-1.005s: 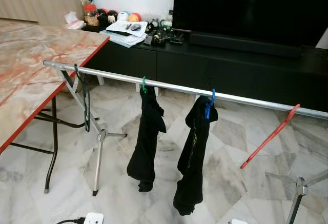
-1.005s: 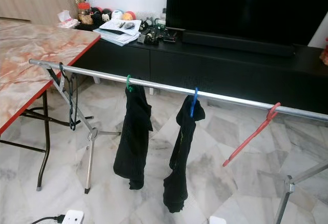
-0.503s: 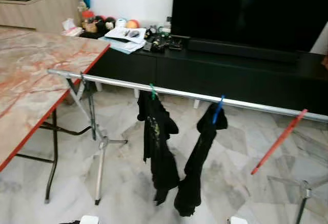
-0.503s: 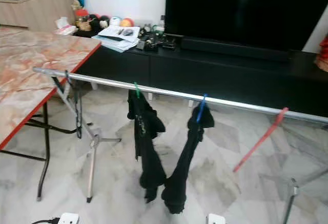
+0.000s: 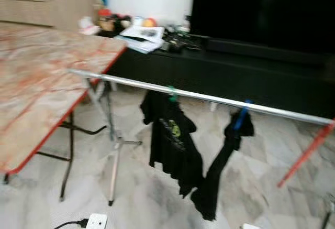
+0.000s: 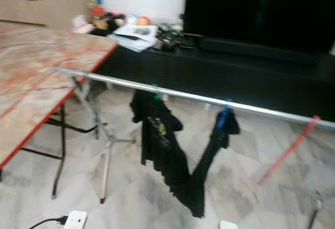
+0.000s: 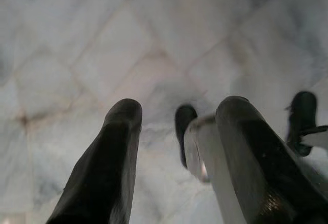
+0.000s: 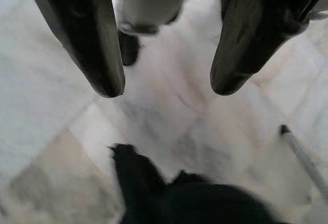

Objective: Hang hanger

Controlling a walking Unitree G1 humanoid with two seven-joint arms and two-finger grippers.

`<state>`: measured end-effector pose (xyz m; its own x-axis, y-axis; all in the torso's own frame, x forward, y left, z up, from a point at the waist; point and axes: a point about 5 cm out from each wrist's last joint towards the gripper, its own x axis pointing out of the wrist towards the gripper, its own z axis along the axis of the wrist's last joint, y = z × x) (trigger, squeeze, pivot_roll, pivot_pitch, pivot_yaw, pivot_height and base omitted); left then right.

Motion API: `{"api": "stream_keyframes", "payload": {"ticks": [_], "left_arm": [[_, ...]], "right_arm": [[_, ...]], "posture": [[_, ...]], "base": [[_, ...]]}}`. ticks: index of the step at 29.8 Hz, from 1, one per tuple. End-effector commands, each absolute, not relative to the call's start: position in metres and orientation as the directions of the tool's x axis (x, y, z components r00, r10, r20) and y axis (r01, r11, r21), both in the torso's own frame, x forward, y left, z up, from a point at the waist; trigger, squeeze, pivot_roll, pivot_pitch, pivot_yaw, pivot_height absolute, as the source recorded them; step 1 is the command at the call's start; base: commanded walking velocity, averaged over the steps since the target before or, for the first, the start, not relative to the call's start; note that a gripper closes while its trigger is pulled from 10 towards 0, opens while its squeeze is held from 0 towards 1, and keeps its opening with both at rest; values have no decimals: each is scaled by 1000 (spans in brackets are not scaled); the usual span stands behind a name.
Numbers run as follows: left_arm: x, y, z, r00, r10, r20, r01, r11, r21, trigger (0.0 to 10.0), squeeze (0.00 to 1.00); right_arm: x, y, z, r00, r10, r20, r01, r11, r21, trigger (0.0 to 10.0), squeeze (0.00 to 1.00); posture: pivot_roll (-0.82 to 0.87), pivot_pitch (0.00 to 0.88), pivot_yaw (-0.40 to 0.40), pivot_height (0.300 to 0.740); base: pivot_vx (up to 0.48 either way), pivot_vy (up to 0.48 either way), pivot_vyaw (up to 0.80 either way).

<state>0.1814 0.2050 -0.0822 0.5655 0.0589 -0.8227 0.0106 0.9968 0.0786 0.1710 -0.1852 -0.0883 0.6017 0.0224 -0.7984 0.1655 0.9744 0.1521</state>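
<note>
A silver rail [image 5: 209,97] runs across the room on tripod stands. A green hanger [image 5: 170,89] on it carries a black shirt [image 5: 172,140]. Further right, a blue hanger [image 5: 241,118] holds another black garment [image 5: 217,176]. An empty red hanger [image 5: 309,153] hangs tilted at the rail's right end. My left gripper [image 7: 182,108] hangs open over the marble floor, nothing between its fingers. My right gripper [image 8: 167,86] is also open and empty, pointing down at the floor with dark cloth [image 8: 195,198] below it.
A marble-topped table [image 5: 42,82] with a red edge stands at the left, close to the rail's end. Behind the rail, a black TV console [image 5: 235,66] bears papers [image 5: 141,32]. A tripod leg [image 5: 112,155] and a white power strip [image 5: 97,221] are on the floor.
The whole picture has slid right and blurred, so the camera has moved. The two black garments swing on the rail, their lower ends now close together.
</note>
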Motion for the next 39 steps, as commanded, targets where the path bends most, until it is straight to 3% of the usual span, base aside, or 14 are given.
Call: {"api": "stream_keyframes", "payload": {"ticks": [1, 5, 18, 28, 39], "left_arm": [[178, 209, -83, 549, 73, -833, 8, 996, 93, 10000, 0], [177, 206, -84, 547, 71, -834, 12, 996, 93, 10000, 0], [178, 212, -83, 550, 66, -833, 53, 992, 113, 10000, 0], [184, 208, -81, 562, 65, -824, 57, 991, 117, 10000, 0], [187, 207, -80, 568, 68, -820, 45, 993, 113, 10000, 0]], "right_arm": [[168, -180, -90, 594, 34, -804, 162, 974, 161, 10000, 0], [168, -180, -90, 596, 29, -802, 165, 974, 158, 10000, 0], [174, -184, -87, 623, 4, -783, 183, 971, 151, 10000, 0], [175, -184, -86, 628, -2, -778, 186, 971, 148, 10000, 0], [187, -185, -79, 673, -15, -739, 185, 971, 149, 10000, 0]], "posture": [[36, 31, 10, 740], [34, 22, 13, 740], [36, 8, 11, 740], [35, 17, 8, 740], [36, 29, 6, 740]], "base": [[0, 469, 0], [0, 456, 0], [0, 0, 0], [0, -453, 0], [0, 0, 0]]}}
